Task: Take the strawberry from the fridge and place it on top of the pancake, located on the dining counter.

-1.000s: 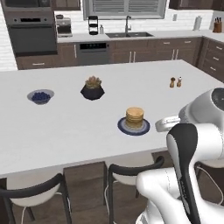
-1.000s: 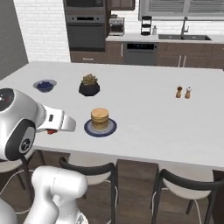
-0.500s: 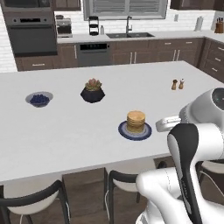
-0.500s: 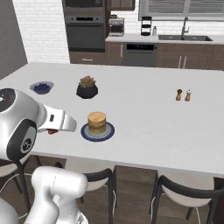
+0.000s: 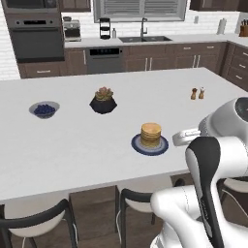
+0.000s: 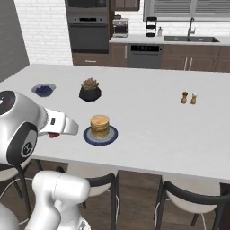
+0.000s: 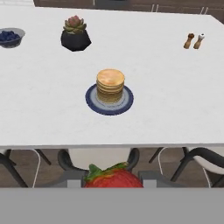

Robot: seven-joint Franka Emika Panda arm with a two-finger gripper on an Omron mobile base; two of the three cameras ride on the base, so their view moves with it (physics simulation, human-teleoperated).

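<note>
The strawberry [image 7: 113, 177] is red with green leaves and sits at the bottom of the hand view. My gripper [image 7: 113, 180] is shut on it, with a grey finger [image 7: 72, 178] on either side. In the right base view the gripper [image 6: 55, 134] hangs at the near edge of the dining counter [image 6: 157, 121], and a bit of red shows under the hand. The pancake [image 7: 110, 85] [image 5: 150, 134] [image 6: 99, 125] stands on its dark blue plate [image 7: 97, 105] ahead of the gripper, beyond the counter's edge. A tall grey slab [image 6: 9, 40] at far left may be the fridge; I cannot tell.
On the counter are a bowl of blueberries [image 5: 44, 109], a potted succulent in a black pot [image 5: 102, 100], and salt and pepper shakers [image 5: 197, 93]. Dark chairs [image 5: 140, 201] line the near side. An oven [image 5: 36, 36] and sink [image 5: 143, 38] are along the back wall.
The whole picture shifted slightly as the base crept toward the counter, then settled. The gripper keeps the strawberry at the same opening.
</note>
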